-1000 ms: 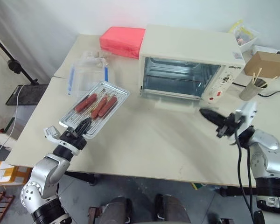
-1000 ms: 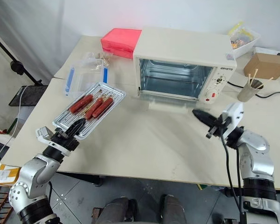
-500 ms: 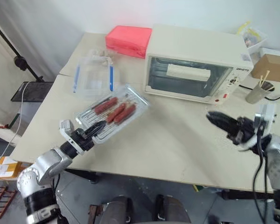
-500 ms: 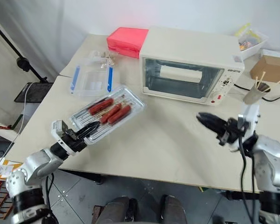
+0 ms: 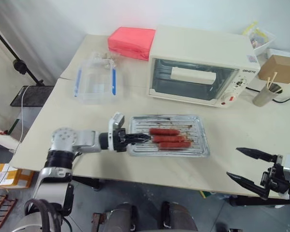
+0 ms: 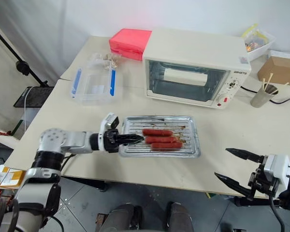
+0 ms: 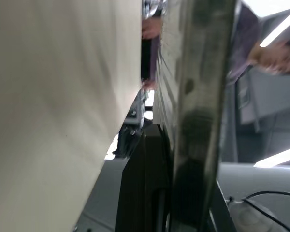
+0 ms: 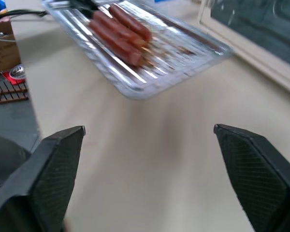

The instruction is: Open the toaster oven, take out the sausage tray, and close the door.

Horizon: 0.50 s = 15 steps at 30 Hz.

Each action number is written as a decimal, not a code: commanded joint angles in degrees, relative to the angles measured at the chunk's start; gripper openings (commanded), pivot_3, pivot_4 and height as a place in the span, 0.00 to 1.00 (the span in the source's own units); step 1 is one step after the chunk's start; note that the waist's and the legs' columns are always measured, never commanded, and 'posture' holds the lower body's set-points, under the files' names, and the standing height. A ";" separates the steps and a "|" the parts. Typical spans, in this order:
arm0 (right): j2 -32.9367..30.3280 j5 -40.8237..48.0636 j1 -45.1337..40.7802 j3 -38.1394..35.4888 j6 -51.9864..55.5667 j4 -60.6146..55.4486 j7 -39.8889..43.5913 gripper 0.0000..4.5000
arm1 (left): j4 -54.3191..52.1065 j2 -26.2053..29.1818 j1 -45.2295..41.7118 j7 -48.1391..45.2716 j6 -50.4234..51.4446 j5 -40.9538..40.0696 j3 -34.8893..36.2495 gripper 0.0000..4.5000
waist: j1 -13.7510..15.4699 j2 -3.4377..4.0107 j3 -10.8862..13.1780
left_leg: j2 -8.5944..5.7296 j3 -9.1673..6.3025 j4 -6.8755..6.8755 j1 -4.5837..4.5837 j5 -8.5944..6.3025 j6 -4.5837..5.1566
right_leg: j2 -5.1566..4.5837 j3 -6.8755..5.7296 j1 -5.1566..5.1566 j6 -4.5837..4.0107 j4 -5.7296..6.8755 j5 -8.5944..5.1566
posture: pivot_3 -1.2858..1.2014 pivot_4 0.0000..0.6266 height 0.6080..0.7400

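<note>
The cream-white toaster oven [image 5: 203,50] stands at the back of the table, its dark glass door [image 5: 193,79] closed with the white bar handle across it. The silver sausage tray [image 5: 195,145] is level and low over the table's front middle, with three red-brown sausages [image 5: 166,138] in it. My left gripper [image 5: 139,138] reaches in from the left and is shut on the tray's left rim [image 7: 203,96]. My right gripper [image 5: 233,162] hangs open over the table's front right part, empty, apart from the tray [image 8: 150,72].
A clear plastic box with blue clips [image 5: 96,82] and a pink-red box [image 5: 133,42] lie at the back left. A cup of sticks [image 5: 265,94], a cardboard box [image 5: 280,67] and a white container [image 5: 258,37] crowd the back right.
The oven door went from open to closed. My left gripper swung the tray rightward to the table's front middle. My right gripper drew back toward the front edge and opened.
</note>
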 commanded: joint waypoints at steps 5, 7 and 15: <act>1.77 2.65 7.10 -5.45 1.66 -6.32 -2.64 1.00 | 10.72 -2.91 -8.54 -24.92 -8.26 23.07 -11.67 0.00 | -0.23 0.08 -0.05 | 0.04 0.28 -0.15 0.05 0.00 -0.10 | -0.01 0.27 -0.20 0.00 0.03 0.00 | 0.52 0.24 1.00; 1.87 3.08 8.14 -6.42 2.16 -7.03 -3.15 1.00 | 13.94 -4.12 -10.47 -27.94 -8.54 27.10 -12.59 0.00 | -0.14 0.09 -0.05 | 0.04 0.34 -0.17 0.09 -0.01 -0.10 | -0.06 0.35 -0.20 0.00 0.06 0.00 | 0.52 0.24 1.00; 2.73 3.34 9.49 -6.95 3.03 -8.58 -4.95 1.00 | 19.68 -8.59 -14.42 -28.78 -7.35 36.00 -7.39 0.00 | 1.33 0.16 -0.10 | 0.00 0.30 -0.18 0.07 -0.14 -0.02 | -0.34 0.35 -0.25 0.08 0.04 0.05 | 0.52 0.24 1.00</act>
